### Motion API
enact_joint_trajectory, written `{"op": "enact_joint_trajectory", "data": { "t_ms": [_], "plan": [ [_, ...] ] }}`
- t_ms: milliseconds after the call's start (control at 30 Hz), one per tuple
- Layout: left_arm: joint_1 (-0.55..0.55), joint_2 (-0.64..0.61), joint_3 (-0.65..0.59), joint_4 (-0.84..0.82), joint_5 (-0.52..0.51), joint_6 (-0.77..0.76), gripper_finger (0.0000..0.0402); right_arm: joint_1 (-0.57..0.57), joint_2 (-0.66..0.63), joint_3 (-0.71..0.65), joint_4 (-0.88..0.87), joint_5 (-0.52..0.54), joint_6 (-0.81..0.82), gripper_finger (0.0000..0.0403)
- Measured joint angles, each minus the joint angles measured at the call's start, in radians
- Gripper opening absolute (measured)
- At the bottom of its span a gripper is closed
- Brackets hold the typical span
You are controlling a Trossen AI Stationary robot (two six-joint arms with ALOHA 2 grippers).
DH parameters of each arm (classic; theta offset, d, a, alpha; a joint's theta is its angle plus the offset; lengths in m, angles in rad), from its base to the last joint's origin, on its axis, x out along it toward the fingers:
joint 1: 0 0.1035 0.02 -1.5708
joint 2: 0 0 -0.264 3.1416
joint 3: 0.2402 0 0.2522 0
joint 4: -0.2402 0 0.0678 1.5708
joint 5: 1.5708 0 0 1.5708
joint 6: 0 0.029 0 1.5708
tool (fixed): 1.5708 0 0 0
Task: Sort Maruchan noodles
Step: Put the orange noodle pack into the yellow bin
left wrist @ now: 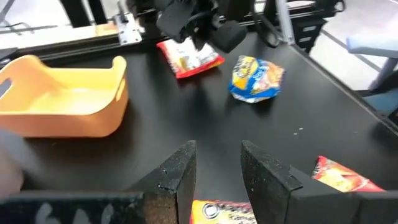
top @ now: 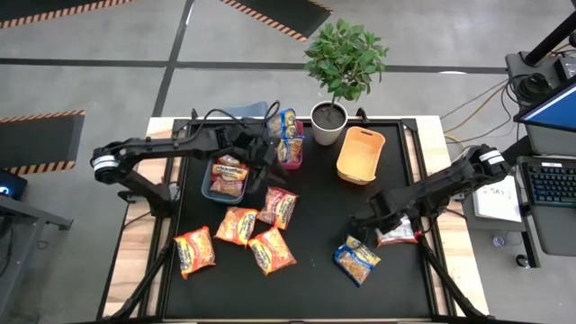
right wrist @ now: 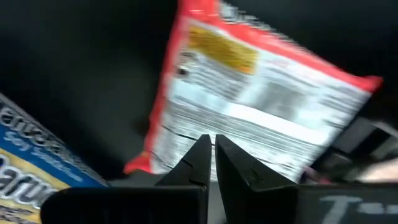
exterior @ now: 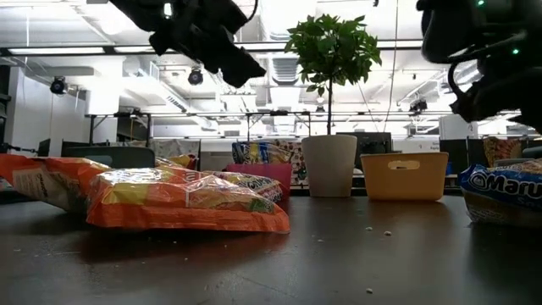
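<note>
My right gripper (top: 373, 219) (right wrist: 211, 144) is over the table's right part, shut on a red-maroon Maruchan packet (top: 397, 235) (left wrist: 189, 57). A blue-yellow packet (top: 357, 259) (left wrist: 256, 78) lies flat near it. My left gripper (top: 259, 164) (left wrist: 217, 155) hangs open in the air beside the teal bin (top: 209, 189), touching nothing. That bin holds red-maroon packets (top: 229, 174). The red bin (top: 295, 160) holds blue-yellow packets (top: 288, 126). Several orange-yellow packets (top: 237, 225) (exterior: 182, 203) lie flat on the table's near left part. My right gripper pinches the red-maroon packet at one edge (right wrist: 186, 163) between its two fingertips, coming from above. My own fingers cover the exact place of contact. The packet's white printed back (right wrist: 261, 106) faces the wrist camera. I cannot tell whether its far end rests on the table.
An orange bin (top: 360, 155) (left wrist: 62, 99) with nothing visible inside stands at the far right. A potted plant (top: 331, 121) (exterior: 330, 161) stands at the far edge between the bins. Bare black table lies in the middle, between the two grippers.
</note>
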Motion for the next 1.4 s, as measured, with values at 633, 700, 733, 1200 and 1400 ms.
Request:
{"op": "enact_joint_trajectory", "data": {
  "t_ms": [633,700,733,1200,1400],
  "plan": [
    [-0.078,-0.126,-0.175,0.165,-0.228,-0.162,0.0106,-0.017,0.007,0.074,0.511,0.731,-0.206,0.0013],
    [-0.092,-0.119,-0.194,0.191,-0.229,-0.165,0.0106,-0.019,-0.018,0.103,0.487,0.74,-0.267,0.0013],
    [-0.103,-0.113,-0.203,0.208,-0.229,-0.165,0.0106,-0.019,-0.03,0.111,0.474,0.74,-0.286,0.0013],
    [-0.233,-0.032,-0.219,0.308,-0.354,-0.145,0.0106,-0.019,-0.066,0.02,0.011,0.513,-0.002,0.0013],
    [-0.237,-0.032,-0.246,0.352,-0.359,-0.156,0.0106,-0.019,0.003,-0.057,0.167,0.451,0.023,0.0013]
  ]
}}
